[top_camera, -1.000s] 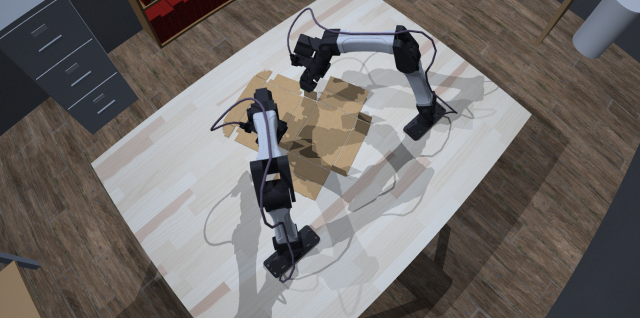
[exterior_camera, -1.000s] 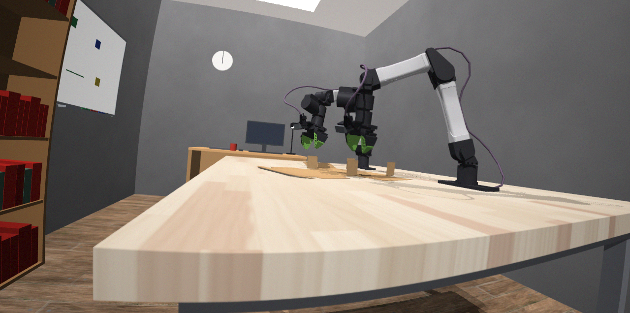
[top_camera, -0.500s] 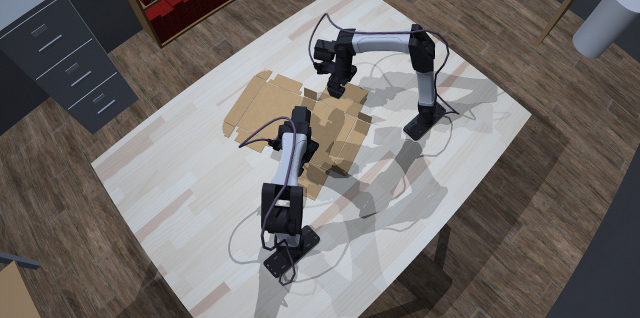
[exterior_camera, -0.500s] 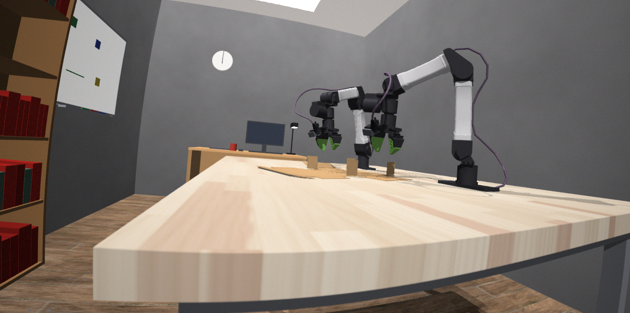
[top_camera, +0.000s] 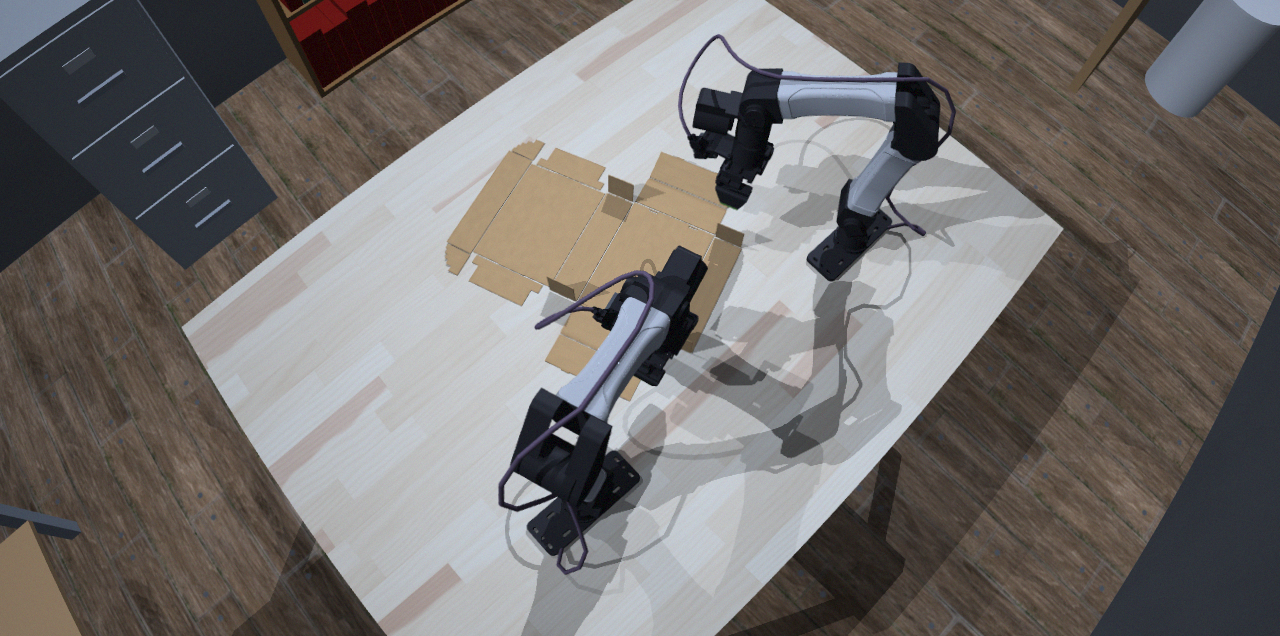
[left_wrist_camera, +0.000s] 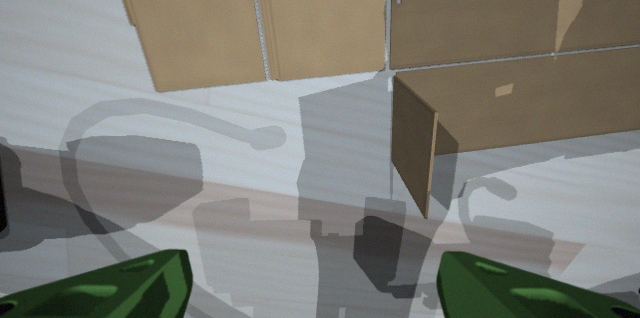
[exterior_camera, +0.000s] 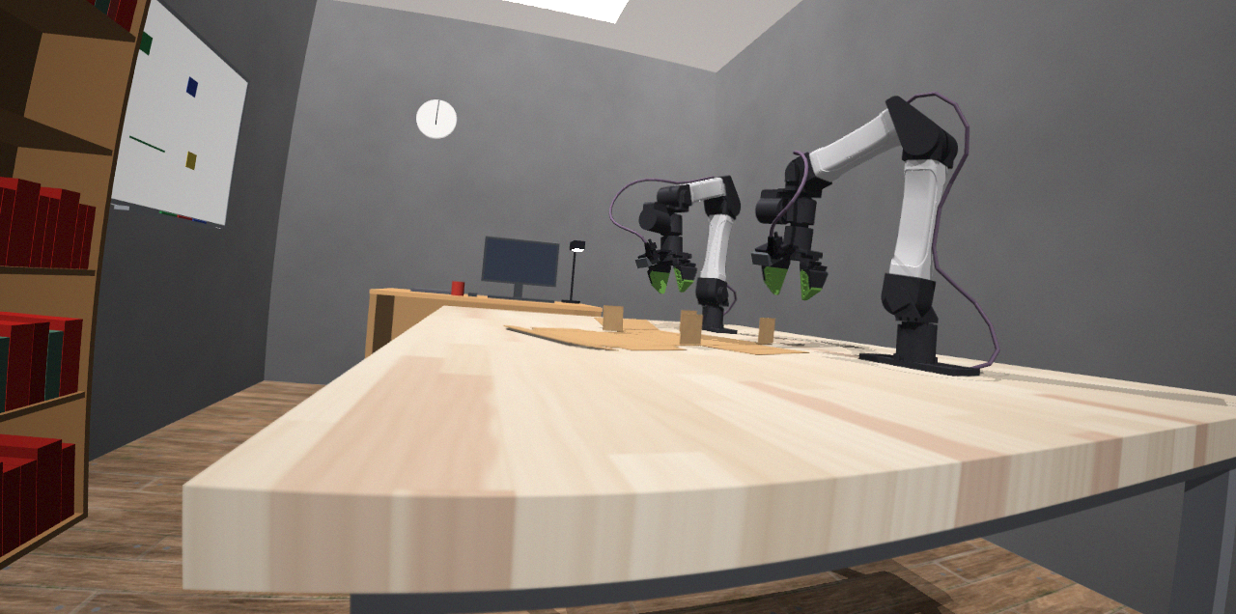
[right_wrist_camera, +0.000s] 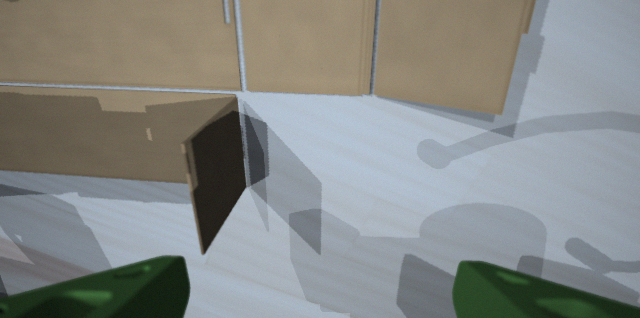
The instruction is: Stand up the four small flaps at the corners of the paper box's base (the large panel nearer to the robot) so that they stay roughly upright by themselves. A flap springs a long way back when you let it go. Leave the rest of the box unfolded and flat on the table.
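Observation:
The paper box (top_camera: 657, 224) (right_wrist_camera: 125, 33) lies unfolded on the table. The near left flap (left_wrist_camera: 414, 148) (exterior_camera: 766, 330) and near right flap (right_wrist_camera: 217, 183) (top_camera: 729, 233) stand roughly upright. The far right flap (top_camera: 620, 187) (exterior_camera: 611, 318) and far left flap (top_camera: 561, 287) (exterior_camera: 689, 326) also stand up. My left arm hides the near left flap in the top view. My left gripper (left_wrist_camera: 315, 265) (exterior_camera: 791, 296) is open and empty, above the table by the near left corner. My right gripper (right_wrist_camera: 321, 275) (exterior_camera: 674, 291) is open and empty, above the near right corner, clear of its flap.
The lid part (top_camera: 541, 211) lies flat at the far side of the base. Side panels (right_wrist_camera: 305, 23) (left_wrist_camera: 320, 18) lie beside the base, and the narrow near panel (left_wrist_camera: 550, 98) (right_wrist_camera: 50, 128) lies between the two near flaps. Both grippers hang clear of the table top.

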